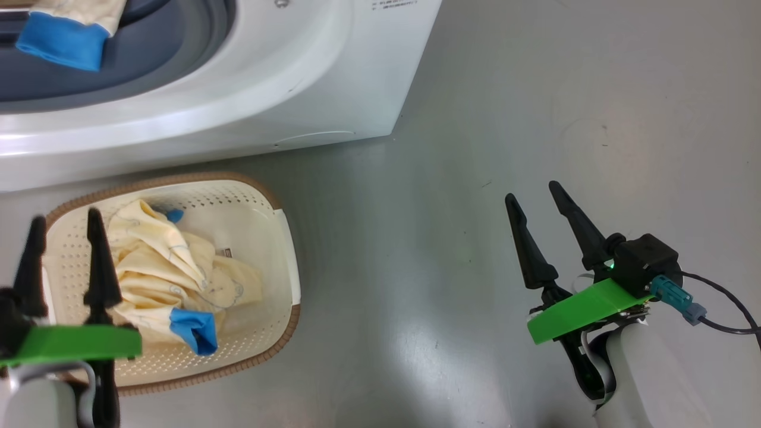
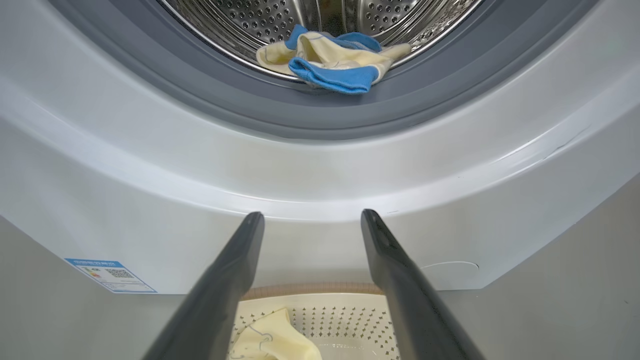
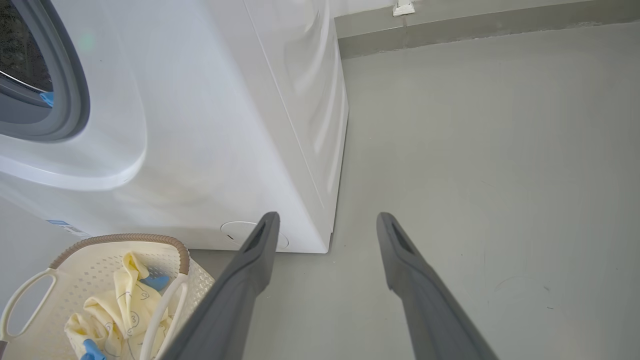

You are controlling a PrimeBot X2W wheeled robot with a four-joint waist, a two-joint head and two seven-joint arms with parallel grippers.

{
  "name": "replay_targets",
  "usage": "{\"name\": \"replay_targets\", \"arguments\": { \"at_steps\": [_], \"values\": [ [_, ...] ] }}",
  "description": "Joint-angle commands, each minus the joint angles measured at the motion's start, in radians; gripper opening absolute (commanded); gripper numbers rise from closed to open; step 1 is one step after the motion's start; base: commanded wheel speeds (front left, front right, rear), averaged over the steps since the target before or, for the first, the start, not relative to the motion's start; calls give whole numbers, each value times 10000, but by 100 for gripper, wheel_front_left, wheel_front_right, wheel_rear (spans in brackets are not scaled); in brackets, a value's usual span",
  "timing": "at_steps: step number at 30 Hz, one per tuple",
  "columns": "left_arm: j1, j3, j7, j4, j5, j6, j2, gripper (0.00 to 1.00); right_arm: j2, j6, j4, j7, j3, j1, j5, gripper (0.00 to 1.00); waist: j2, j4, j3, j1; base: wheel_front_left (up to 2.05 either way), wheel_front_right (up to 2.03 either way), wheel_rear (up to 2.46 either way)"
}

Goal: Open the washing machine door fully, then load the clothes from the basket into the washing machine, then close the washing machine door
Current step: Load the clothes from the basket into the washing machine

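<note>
Left gripper (image 1: 66, 216) hangs with its two dark fingers spread wide and nothing between them. It is poised over the near-left part of the basket (image 1: 250, 220), which sits on the grey floor (image 1: 475, 119) beneath and just ahead of it. One cream-yellow garment (image 1: 172, 273) with blue trim lies crumpled in the basket, just right of this gripper's fingers in the head view and below their tips in the left wrist view. Ahead of the left gripper, past the basket's brown rim, rises the white front of the washing machine (image 2: 300, 170), its opening uncovered. A second garment (image 2: 330, 62) rests at the lower lip of the steel drum (image 2: 280, 15), partly draped onto the grey-blue seal (image 2: 300, 110), well above and beyond the fingertips. A small blue label (image 2: 110, 275) sits low on the machine's front, off to that gripper's left. Its partner, the right gripper (image 1: 532, 191), is likewise fully spread and empty, held over bare floor well to the right of the basket. The machine's front corner, with its round flap (image 3: 232, 231), lies ahead and to its left, and the basket shows at the lower left of its fingers.
</note>
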Motion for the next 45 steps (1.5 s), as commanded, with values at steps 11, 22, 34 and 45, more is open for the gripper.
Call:
{"name": "replay_targets", "arguments": {
  "at_steps": [11,22,34,45],
  "values": [
    [-1870,-259,739,-747,-399,-29,1194,100,59,29,-165,-57,193,235,118,100,0,26,-75,0,0,0,0],
    [-4065,-1358,2385,-104,-636,-29,1712,100,59,29,-193,-57,303,225,285,100,0,-164,-52,0,0,0,0],
    [-5713,-1695,4443,1702,-1185,3,1922,100,59,29,-208,-57,356,277,351,100,0,-265,-108,0,0,0,0],
    [-6634,-1986,5920,3136,-1257,5,2325,100,59,29,-221,-57,391,324,443,100,0,-360,-51,0,0,0,0]
  ]
}}
